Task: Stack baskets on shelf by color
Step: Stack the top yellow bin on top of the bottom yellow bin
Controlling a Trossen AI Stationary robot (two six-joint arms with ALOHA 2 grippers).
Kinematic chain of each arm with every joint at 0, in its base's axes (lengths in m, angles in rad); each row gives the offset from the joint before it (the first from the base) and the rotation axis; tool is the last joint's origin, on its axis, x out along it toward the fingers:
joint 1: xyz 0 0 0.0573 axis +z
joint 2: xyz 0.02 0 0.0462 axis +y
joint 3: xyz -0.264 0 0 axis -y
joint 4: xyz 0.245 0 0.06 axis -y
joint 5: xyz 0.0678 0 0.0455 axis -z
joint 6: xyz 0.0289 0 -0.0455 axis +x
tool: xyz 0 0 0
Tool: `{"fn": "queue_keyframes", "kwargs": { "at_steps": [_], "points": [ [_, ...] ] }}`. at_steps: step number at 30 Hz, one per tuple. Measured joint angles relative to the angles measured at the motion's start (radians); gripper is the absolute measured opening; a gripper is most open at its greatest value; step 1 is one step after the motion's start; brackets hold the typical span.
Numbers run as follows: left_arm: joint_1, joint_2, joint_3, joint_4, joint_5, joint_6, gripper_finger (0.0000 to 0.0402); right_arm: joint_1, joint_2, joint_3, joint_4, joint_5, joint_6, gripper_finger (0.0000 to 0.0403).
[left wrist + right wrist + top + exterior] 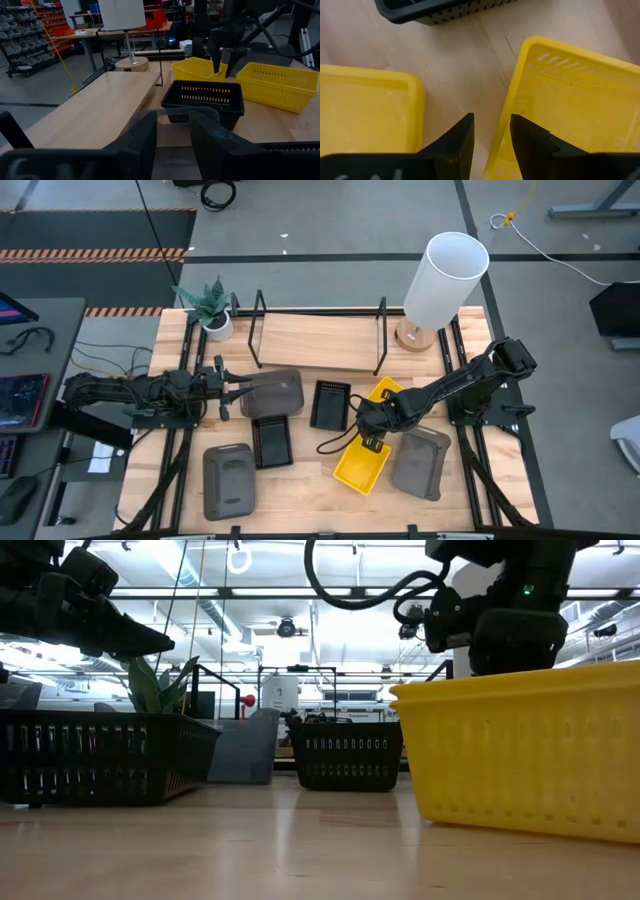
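Yellow basket (362,465) lies lower centre of the high view, second yellow basket (385,392) just above it. Right gripper (372,442) hangs between them, fingers narrowly apart astride the near basket's rim, gripping nothing. Shelf (318,340) sits upper centre, bare. Left gripper (243,393) at grey basket (273,392), centre-left, fingers slightly parted.

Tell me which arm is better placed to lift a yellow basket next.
The right. Its hand hangs open directly above the rim of a yellow basket, between the two yellow ones. The left hand is across the table at a dark grey basket.
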Motion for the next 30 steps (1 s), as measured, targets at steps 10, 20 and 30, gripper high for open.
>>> {"fn": "queue_keyframes", "kwargs": {
  "at_steps": [10,20,30],
  "points": [
    [0.0,0.0,0.0,0.0,0.0,0.0,0.0121,-0.007,0.0,-0.002,-0.009,0.015,0.032,0.0084],
    [0.0,0.0,0.0,0.0,0.0,0.0,0.0121,-0.001,-0.003,-0.009,-0.049,0.014,0.045,0.0021],
    [0.0,0.0,0.0,0.0,0.0,0.0,0.0121,0.065,-0.002,0.202,-0.257,0.022,0.069,0.0012]
  ]
}}
